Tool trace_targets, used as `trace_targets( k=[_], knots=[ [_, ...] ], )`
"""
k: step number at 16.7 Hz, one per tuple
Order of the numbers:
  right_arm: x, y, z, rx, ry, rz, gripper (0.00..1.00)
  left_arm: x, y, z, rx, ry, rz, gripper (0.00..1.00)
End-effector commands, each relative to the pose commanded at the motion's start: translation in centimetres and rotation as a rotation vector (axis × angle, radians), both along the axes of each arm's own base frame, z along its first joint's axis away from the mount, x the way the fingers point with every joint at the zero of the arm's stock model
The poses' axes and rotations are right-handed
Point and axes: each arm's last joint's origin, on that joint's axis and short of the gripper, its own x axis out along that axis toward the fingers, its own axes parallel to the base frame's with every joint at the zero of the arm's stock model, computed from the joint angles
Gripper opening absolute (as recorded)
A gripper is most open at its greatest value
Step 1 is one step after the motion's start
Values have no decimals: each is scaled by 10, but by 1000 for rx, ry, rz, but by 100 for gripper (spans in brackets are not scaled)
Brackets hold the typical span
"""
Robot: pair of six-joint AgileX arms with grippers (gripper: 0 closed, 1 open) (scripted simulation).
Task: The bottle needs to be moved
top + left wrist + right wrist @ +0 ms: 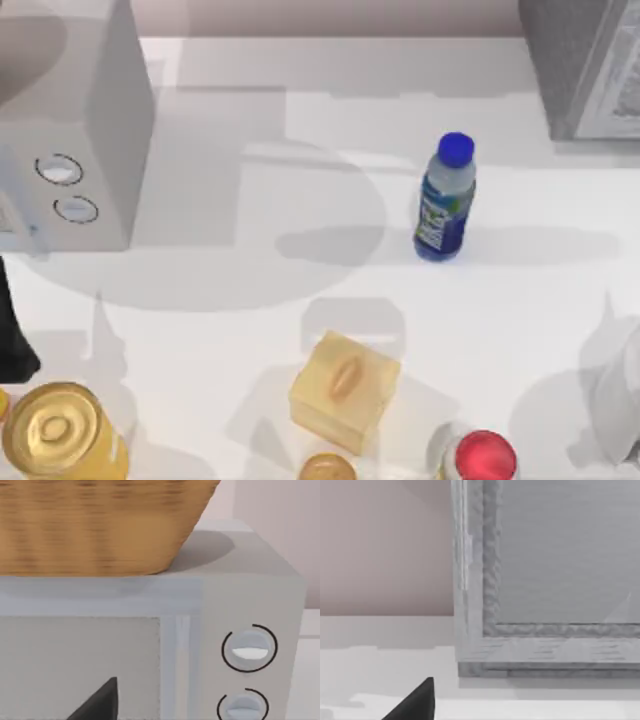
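Note:
The bottle (pixel 445 200) stands upright on the white table (pixel 520 300), right of centre toward the back. It is clear, with a blue cap, a blue base and a blue-green-white label. Nothing touches it. My left arm (pixel 12 340) shows as a dark piece at the table's left edge, far from the bottle. A dark tip of my left gripper (pixel 100 705) points at a microwave front. A dark tip of my right gripper (pixel 415 702) faces a grey framed panel.
A grey microwave (pixel 80 130) with two dials stands at the back left, and a wicker basket (pixel 100 525) sits on top. A grey cabinet (pixel 590 60) is at the back right. Along the front are a yellow can (pixel 60 430), a tan block (pixel 345 390) and a red-capped container (pixel 483 458).

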Motion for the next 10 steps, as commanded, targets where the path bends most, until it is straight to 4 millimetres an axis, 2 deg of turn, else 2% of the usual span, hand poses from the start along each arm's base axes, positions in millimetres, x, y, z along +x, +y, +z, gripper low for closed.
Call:
trace_targets(
  k=[4, 6, 10],
  knots=[
    [0, 1, 10, -18, -26, 24, 100, 0, 0, 0, 0, 0, 0, 100],
    [3, 3, 22, -50, -43, 73, 100, 0, 0, 0, 0, 0, 0, 100],
    [24, 11, 53, -126, -62, 230, 100, 0, 0, 0, 0, 0, 0, 100]
  ],
)
